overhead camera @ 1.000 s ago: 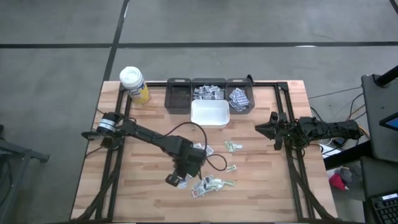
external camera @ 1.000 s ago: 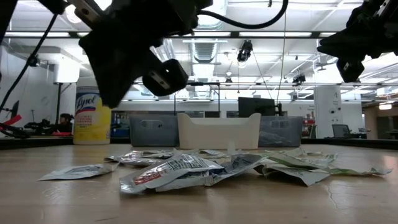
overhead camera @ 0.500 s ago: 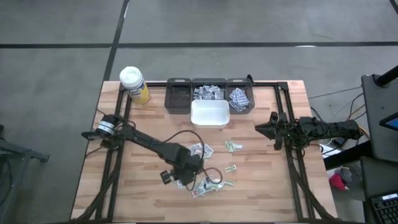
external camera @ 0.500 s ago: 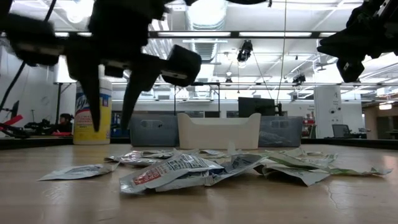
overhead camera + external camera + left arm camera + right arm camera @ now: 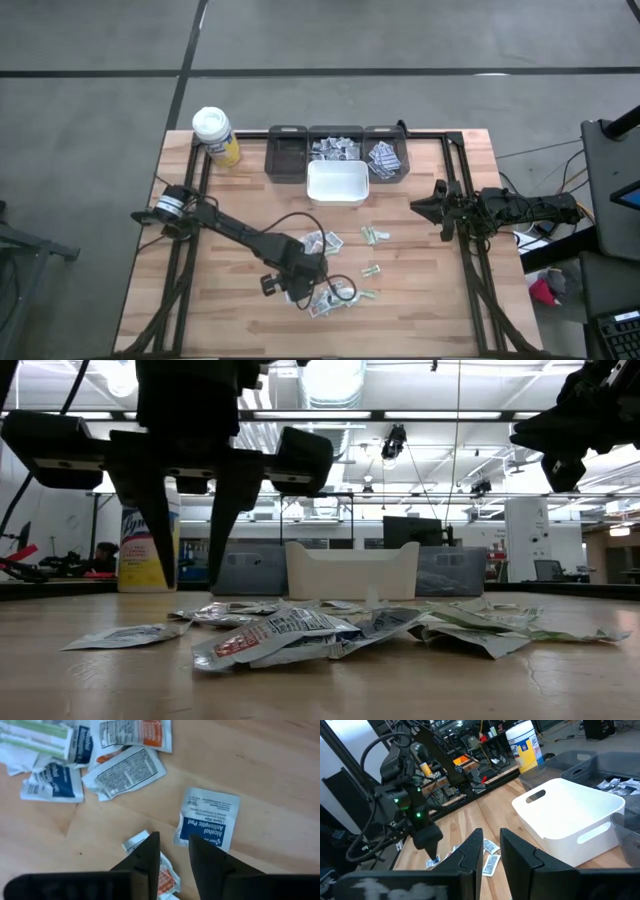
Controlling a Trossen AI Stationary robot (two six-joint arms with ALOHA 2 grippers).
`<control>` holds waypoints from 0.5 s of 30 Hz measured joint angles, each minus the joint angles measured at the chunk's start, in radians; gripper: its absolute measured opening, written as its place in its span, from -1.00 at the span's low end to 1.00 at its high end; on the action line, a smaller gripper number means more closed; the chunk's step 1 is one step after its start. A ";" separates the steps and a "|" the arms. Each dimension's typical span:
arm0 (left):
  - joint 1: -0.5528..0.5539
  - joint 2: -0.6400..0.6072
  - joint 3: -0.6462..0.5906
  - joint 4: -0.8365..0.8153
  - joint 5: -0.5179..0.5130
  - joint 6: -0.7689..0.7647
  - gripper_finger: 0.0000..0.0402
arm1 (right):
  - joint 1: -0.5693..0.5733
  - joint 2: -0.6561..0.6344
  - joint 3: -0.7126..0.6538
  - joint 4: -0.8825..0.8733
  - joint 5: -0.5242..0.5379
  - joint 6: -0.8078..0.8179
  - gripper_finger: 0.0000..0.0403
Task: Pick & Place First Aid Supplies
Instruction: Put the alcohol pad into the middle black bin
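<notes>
At the far edge of the wooden desk (image 5: pixel 240 190) stand three dark grey bins (image 5: pixel 336 152) in a row: the left one looks bare, the middle and right ones hold small paper packets. Just in front of them sits a white rectangular tub (image 5: pixel 337 182) with rounded corners and slot handles; I see nothing inside it. A yellow wipes bottle (image 5: pixel 216 136) with a white lid stands at the far left corner. The first aid supplies (image 5: pixel 335 293), flat crinkled packets with blue, orange and green print, lie scattered on the planked desk in front of the tub. Compared with a second ago, the left claw (image 5: pixel 296 292) has dropped over the near cluster and parted its fingers; it now points down with a narrow gap, holding nothing, an alcohol pad packet (image 5: pixel 208 819) just beside it. The right claw (image 5: pixel 420 206) waits at the desk's right edge as before, fingers slightly apart, empty.
</notes>
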 joint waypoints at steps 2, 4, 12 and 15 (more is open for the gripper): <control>-0.001 0.000 -0.002 0.006 0.008 0.009 -0.53 | 0.000 0.000 0.000 0.000 0.000 0.000 -0.69; -0.001 0.000 -0.002 0.010 0.018 0.010 -0.54 | 0.000 0.000 0.000 0.000 0.000 0.000 -0.69; -0.002 0.042 0.005 0.022 0.065 0.026 -0.59 | 0.000 0.000 0.000 0.000 0.000 0.000 -0.69; -0.002 0.050 0.009 0.033 0.068 0.038 -0.61 | 0.000 0.000 0.000 0.000 0.000 0.000 -0.69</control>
